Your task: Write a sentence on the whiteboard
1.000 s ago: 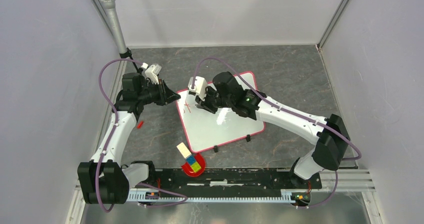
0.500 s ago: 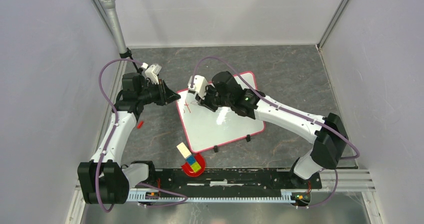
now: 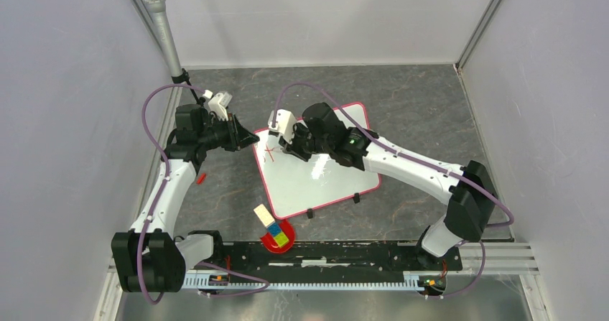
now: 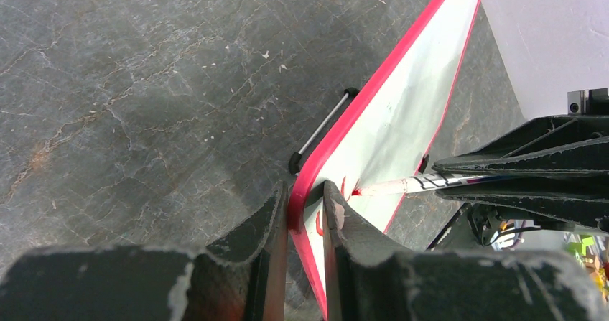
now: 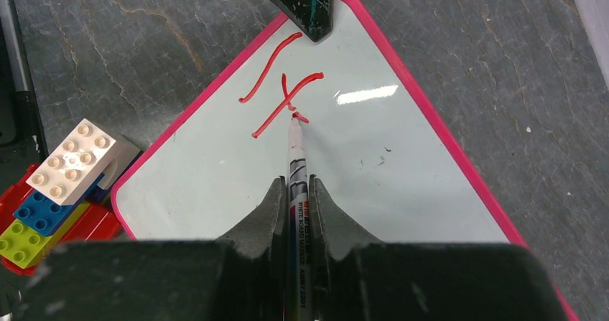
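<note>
The whiteboard [image 3: 316, 181], glossy white with a red-pink border, lies slanted on the grey table. My left gripper [image 3: 250, 140] is shut on its left corner; in the left wrist view the two jaws pinch the red edge [image 4: 307, 193] of the whiteboard [image 4: 409, 98]. My right gripper [image 3: 286, 146] is shut on a whiteboard marker [image 5: 296, 170] and hovers over the board's left part. The marker's red tip touches the whiteboard [image 5: 373, 177] at a cluster of red strokes [image 5: 287, 95]. The right gripper [image 5: 296, 186] grips the marker's barrel. The marker [image 4: 402, 185] also shows from the side.
A stack of toy bricks [image 3: 271, 228] sits in a red dish [image 3: 281, 240] by the board's near corner. Two black clips [image 3: 310, 212] stick out of the board's near edge. A small red cap [image 3: 202, 178] lies under the left arm. A grey pole [image 3: 164, 30] stands at the back left.
My right gripper with the marker has crept a little to the left and away from me over the board. The left gripper has kept its hold on the corner.
</note>
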Controlling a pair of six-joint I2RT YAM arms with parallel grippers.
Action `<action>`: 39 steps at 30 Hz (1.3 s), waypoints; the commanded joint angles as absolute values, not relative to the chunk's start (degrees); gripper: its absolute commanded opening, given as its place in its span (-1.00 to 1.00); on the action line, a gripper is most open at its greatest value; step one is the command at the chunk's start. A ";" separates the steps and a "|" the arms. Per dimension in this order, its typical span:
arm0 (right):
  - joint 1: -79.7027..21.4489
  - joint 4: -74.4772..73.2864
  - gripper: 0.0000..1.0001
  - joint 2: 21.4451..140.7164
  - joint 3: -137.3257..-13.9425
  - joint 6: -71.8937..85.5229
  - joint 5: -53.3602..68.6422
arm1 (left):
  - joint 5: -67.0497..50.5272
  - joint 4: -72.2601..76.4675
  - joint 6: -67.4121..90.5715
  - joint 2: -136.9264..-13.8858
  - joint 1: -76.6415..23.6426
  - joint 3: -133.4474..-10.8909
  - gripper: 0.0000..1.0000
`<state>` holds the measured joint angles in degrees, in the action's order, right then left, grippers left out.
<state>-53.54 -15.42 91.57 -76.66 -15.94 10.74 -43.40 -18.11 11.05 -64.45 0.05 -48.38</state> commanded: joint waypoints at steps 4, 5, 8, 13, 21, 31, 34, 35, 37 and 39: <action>-53.36 -16.79 -1.00 89.63 -74.89 -17.61 11.21 | -43.58 -18.46 8.35 -63.83 -0.09 -48.61 -0.86; -53.35 -16.96 -1.00 89.43 -74.86 -17.73 11.25 | -43.51 -18.46 8.35 -63.86 -0.09 -48.61 -0.86; -53.35 -17.28 -1.00 88.96 -74.53 -18.12 10.83 | -43.51 -18.46 8.35 -63.83 -0.09 -48.65 -0.86; -53.11 -18.44 -1.00 88.39 -74.88 -19.07 9.47 | -43.51 -18.46 8.35 -63.86 -0.09 -48.69 -0.86; -52.36 -17.70 -1.00 88.48 -76.30 -18.99 6.95 | -43.55 -18.37 8.60 -64.03 -0.09 -48.74 -0.86; -52.29 -16.05 -1.00 90.08 -78.16 -17.58 7.34 | -43.42 -18.45 8.44 -63.79 -0.09 -48.61 -0.86; -52.34 -15.57 -1.00 90.23 -78.31 -17.42 7.25 | -43.42 -18.54 8.44 -63.74 -0.13 -48.69 -0.86; -52.36 -15.63 -1.00 90.39 -78.48 -17.38 7.33 | -43.42 -18.54 8.44 -63.80 -0.09 -48.69 -0.86; -52.33 -15.79 -1.00 90.78 -78.92 -17.23 7.95 | -43.37 -18.54 8.44 -63.81 -0.11 -48.69 -0.86; -52.41 -15.72 -1.00 91.18 -79.01 -17.07 8.32 | -43.30 -18.63 8.35 -63.73 -0.10 -48.69 -0.87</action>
<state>-52.80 -17.67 90.06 -76.34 -17.78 9.13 -43.38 -18.11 11.05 -64.45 0.05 -48.38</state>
